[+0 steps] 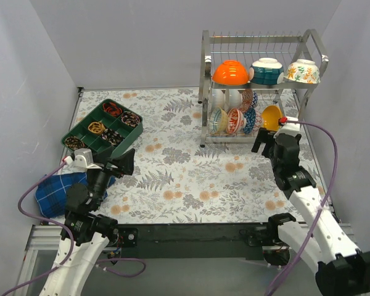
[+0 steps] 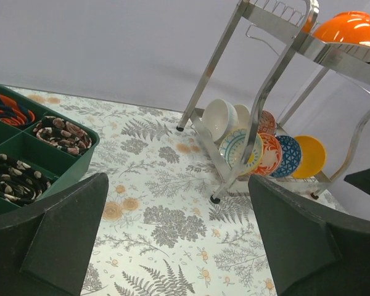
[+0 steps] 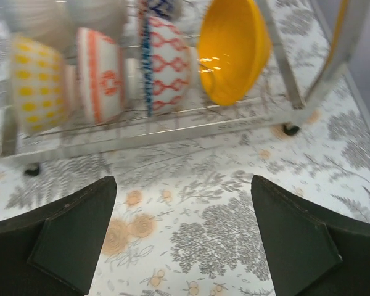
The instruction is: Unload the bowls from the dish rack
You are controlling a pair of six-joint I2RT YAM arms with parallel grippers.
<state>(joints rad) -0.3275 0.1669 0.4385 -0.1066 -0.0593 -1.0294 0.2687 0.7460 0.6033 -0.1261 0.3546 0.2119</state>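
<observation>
The chrome dish rack [image 1: 205,86] stands at the back right. Its top shelf holds an orange bowl [image 1: 230,73], a teal bowl [image 1: 266,71] and a floral bowl [image 1: 303,71], all upside down. The lower shelf holds several bowls on edge, with a yellow bowl [image 1: 271,116] at the right end. My right gripper [image 1: 266,143] is open and empty, just in front of the yellow bowl [image 3: 232,49]. My left gripper [image 1: 124,161] is open and empty over the mat at the left, facing the rack [image 2: 268,86].
A green compartment tray [image 1: 84,128] with small items sits at the back left. A blue plaid cloth [image 1: 54,192] lies at the near left by the left arm. The flowered mat [image 1: 185,179] covers the table. Grey walls close in on three sides.
</observation>
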